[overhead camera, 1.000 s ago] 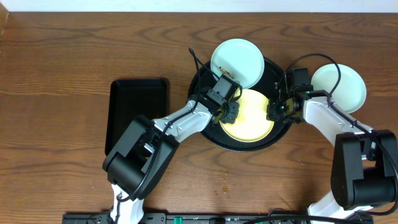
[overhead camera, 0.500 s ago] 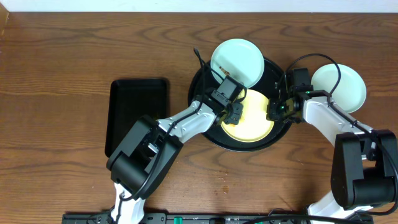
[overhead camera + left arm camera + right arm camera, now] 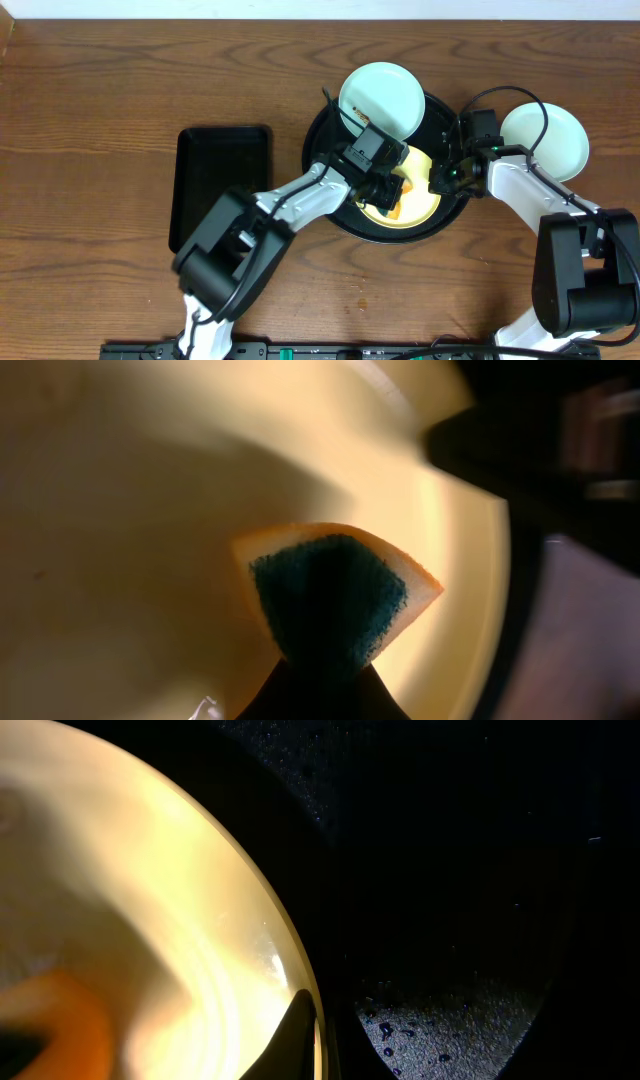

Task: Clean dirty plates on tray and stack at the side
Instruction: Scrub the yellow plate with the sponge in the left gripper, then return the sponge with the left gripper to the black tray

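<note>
partly, the left claw [image 3: 383, 190] and sponge [image 3: 330, 595] hide the yellow plate [image 3: 422, 190].

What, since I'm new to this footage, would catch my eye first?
The orange sponge, gripped by the left gripper, just above the yellow plate in the round black tray at centre. Then two mint plates: one overlapping the tray's far rim, the other on the table to its right.

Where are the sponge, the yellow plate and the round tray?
sponge [image 3: 330, 595], left wrist view, its blue scrubbing face
yellow plate [image 3: 418, 205], overhead view, bare right side
round tray [image 3: 437, 112], overhead view, upper right floor
</note>
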